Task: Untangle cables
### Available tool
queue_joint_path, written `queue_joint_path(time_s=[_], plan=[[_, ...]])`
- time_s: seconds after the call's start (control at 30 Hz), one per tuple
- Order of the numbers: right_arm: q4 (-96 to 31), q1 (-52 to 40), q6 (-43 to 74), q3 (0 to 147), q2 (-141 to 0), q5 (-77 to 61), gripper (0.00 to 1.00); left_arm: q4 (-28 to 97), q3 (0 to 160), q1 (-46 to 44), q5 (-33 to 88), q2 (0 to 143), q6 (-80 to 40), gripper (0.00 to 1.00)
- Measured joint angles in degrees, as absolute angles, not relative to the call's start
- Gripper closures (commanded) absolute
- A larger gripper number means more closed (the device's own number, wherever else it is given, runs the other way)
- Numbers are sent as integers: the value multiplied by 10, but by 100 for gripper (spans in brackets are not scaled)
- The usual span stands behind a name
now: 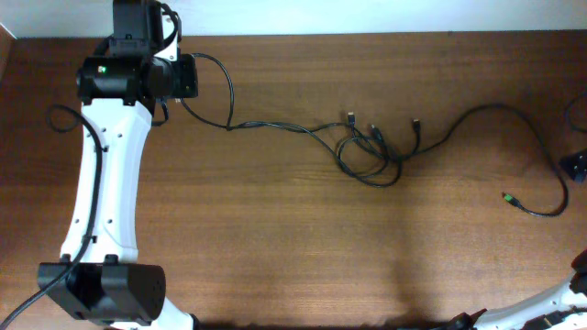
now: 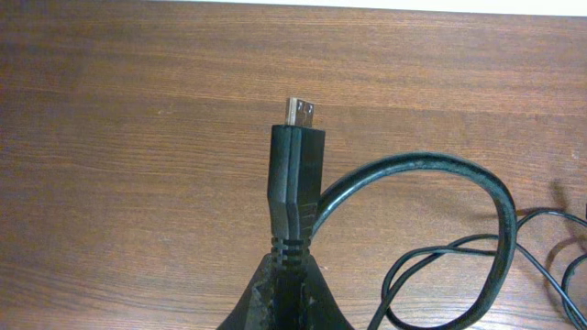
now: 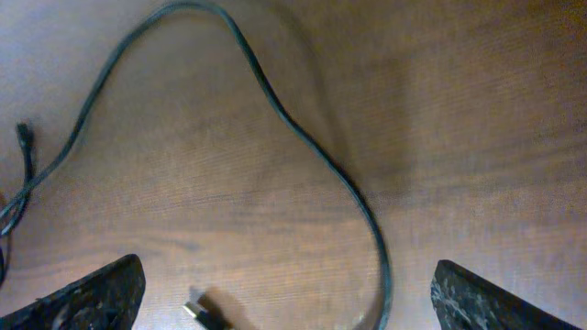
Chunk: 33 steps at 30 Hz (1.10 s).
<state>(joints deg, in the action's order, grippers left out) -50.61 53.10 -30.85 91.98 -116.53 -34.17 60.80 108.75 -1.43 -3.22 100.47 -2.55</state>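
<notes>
Brown wood-grain worktop (image 1: 275, 247) fills all three views. My left fingers (image 2: 275, 307) are clamped on a chunky black plug with a bright metal tip (image 2: 295, 183), which points straight out from them. Its black cord (image 2: 440, 170) leaves the base of the plug, bends in a tight arch beside it and drops back past the fingers.

From overhead, that grip sits at the far left corner of the worktop, at the end of the white left arm (image 1: 101, 183). The cord loops out from there and runs along the wood into the knot of thin black cables (image 1: 367, 156) near the middle. Three small plug ends stick out along the far side of the knot.

My right fingers (image 3: 92, 298) are spread wide and hold nothing. On the wood between them lies a small gold-tipped plug (image 3: 197, 312), closer to one finger than the other and touching neither. It belongs to a long thin black cable (image 1: 495, 107), which arcs from the knot towards the right edge and hooks back to that plug.
</notes>
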Motion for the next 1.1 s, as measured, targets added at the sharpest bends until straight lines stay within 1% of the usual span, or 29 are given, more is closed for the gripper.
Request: queue_joint_path(time_s=[0.07, 0.13, 0.2, 0.23, 0.27, 0.33, 0.5, 0.63, 0.8, 0.9, 1.1], plan=[[-486, 510, -316, 920, -1165, -350, 1, 605, 1087, -14, -32, 1005, -25, 98], [-490, 458, -360, 920, -1165, -348, 1, 604, 1087, -14, -41, 1005, -25, 96], [-514, 378, -427, 922, -1165, -341, 1, 604, 1087, -14, -54, 1005, -25, 98], [-522, 354, -467, 925, -1165, -340, 1, 604, 1087, -14, -60, 1005, -25, 97], [-533, 296, -494, 930, -1165, -339, 1, 604, 1087, -14, -63, 1005, -25, 97], [-543, 218, -558, 939, -1165, -337, 1, 605, 1087, -14, -65, 1005, -25, 97], [-566, 75, -647, 941, -1165, -297, 1, 604, 1087, -14, -67, 1005, -25, 100], [-574, 64, -672, 943, -1175, -275, 1, 604, 1087, -14, -67, 1005, -13, 100], [-622, 65, -813, 945, -1204, -268, 1, 604, 1087, -14, -71, 1005, 25, 96], [-633, 65, -862, 945, -1204, -268, 2, 604, 1087, -14, -80, 1005, 37, 96], [-618, 65, -902, 927, -1228, -268, 1, 595, 1087, -14, -93, 1005, 37, 94]])
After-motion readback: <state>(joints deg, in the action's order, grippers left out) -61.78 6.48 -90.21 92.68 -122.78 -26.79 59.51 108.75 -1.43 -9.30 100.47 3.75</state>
